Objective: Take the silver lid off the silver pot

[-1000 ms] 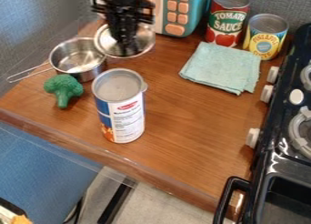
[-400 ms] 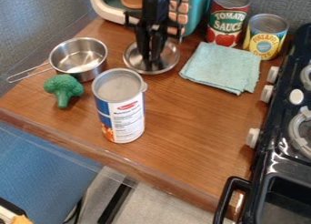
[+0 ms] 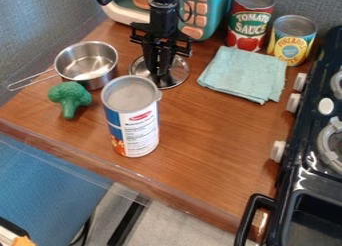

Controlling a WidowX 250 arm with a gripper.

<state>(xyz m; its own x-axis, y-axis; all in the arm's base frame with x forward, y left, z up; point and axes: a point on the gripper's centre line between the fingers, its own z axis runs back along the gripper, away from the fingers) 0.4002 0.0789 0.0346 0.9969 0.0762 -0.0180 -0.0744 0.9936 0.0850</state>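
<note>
To the left of and beyond the tall can sits the uncovered silver pot. Just behind the can, the gripper is clamped on the silver lid; drifting nearer could topple the can.

Tall can w/ blue label, green broccoli — folded cloth nr two cans, black stove alongside
</note>
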